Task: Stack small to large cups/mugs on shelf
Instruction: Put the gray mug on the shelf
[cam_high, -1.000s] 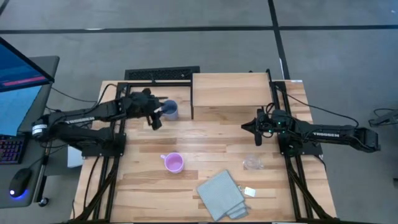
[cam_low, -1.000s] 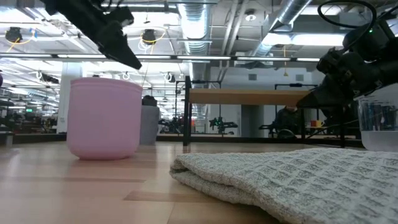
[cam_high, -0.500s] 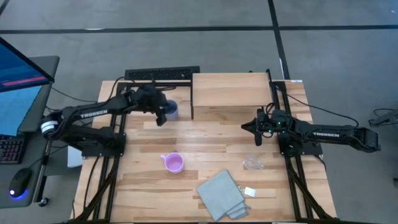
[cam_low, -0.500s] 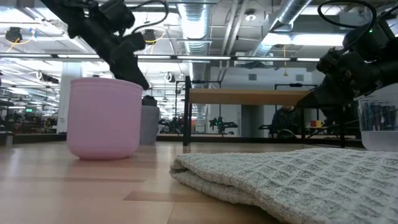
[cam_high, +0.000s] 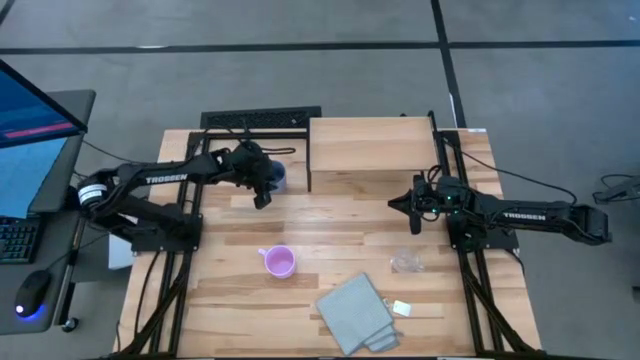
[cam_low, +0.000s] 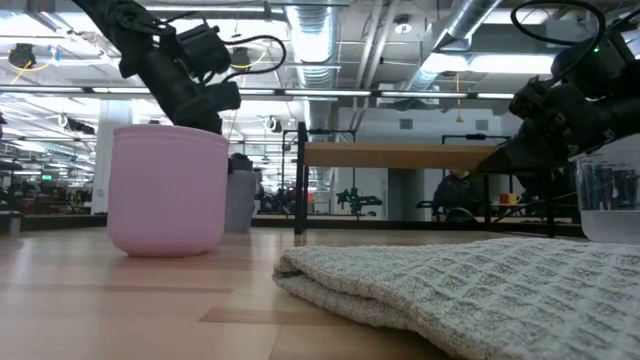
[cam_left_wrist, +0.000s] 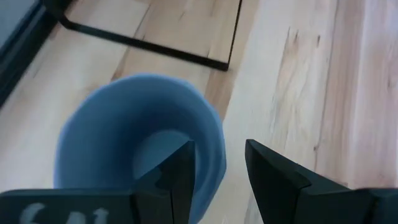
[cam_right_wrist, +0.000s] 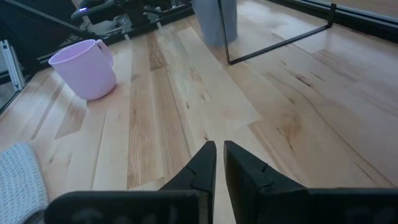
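Note:
The blue-grey mug (cam_high: 277, 177) stands on the table just left of the light-wood shelf (cam_high: 370, 145). My left gripper (cam_high: 265, 190) is open and points down over it. In the left wrist view one finger (cam_left_wrist: 180, 171) is inside the mug (cam_left_wrist: 124, 137) and the other (cam_left_wrist: 273, 180) is outside its wall. The pink-lilac mug (cam_high: 279, 262) stands at mid-table. The clear cup (cam_high: 405, 262) stands to its right. My right gripper (cam_high: 393, 204) is slightly open and empty, hovering right of centre and pointing toward the table's left.
A folded grey-blue cloth (cam_high: 355, 312) lies near the table's front edge, with a small tag (cam_high: 402, 308) beside it. The shelf's thin black legs (cam_right_wrist: 273, 43) stand close to the blue-grey mug. A monitor and keyboard stand off the table's left side.
My left gripper has gone toward the table's right and down onto the blue-grey mug, tipping over until it points down, so that its fingers now straddle the mug's wall. The mugs and the cup have stayed where they were.

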